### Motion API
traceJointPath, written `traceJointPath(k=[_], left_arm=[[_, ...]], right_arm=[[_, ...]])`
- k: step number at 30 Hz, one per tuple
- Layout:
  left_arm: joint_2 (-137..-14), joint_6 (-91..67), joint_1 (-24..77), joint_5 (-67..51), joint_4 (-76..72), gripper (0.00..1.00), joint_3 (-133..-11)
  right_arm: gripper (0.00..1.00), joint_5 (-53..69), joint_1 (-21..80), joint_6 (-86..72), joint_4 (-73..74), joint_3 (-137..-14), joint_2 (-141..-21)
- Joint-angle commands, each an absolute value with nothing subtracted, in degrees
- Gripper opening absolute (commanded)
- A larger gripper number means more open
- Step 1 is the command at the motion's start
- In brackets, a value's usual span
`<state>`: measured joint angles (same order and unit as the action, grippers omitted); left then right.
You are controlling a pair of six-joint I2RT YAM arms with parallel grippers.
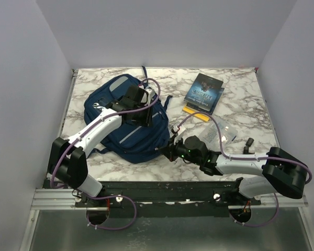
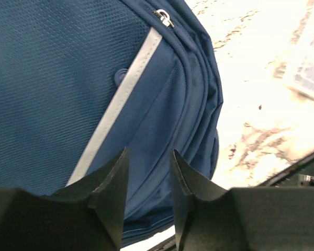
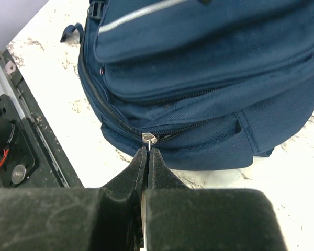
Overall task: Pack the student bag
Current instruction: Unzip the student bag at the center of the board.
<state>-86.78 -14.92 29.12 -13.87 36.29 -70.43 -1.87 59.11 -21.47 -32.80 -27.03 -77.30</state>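
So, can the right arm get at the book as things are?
Probably not yet. The right gripper is shut on the zipper pull of the student bag, so it must release first; otherwise the way to the book looks free.

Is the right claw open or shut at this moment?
Shut: the right claw pinches the silver metal zipper pull of the navy blue fabric backpack.

One student bag (image 1: pixel 141 141) is lying left of centre in the top view. One dark book (image 1: pixel 204 90) and one yellow item (image 1: pixel 194 111) are sitting at upper right. One clear pouch (image 1: pixel 227 130) and one small black object (image 1: pixel 248 142) are lying at right. Two grippers are showing, the left gripper (image 2: pixel 149 157) and the right gripper (image 3: pixel 147 151), the latter meeting one zipper pull (image 3: pixel 149 138).
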Motion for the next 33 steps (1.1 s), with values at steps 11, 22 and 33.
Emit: traceJointPath(k=[11,22,33], left_arm=[[-97.7,-9.9,41.7,19.3,43.1,0.61,-73.7],[-97.4,-7.9,41.6,21.8,47.2,0.00,-82.8],[-91.4,-17.9,38.6,-8.3,44.1,0.00,-90.9]], right_arm=[[0.00,-1.6,58.8,-21.8,-32.4,-24.8,-74.4],[0.01,-1.2,58.8,-18.3,-29.2,-25.5,-73.8],[0.01,-13.0,69.9,-15.5,-27.7,-31.5,-76.0]])
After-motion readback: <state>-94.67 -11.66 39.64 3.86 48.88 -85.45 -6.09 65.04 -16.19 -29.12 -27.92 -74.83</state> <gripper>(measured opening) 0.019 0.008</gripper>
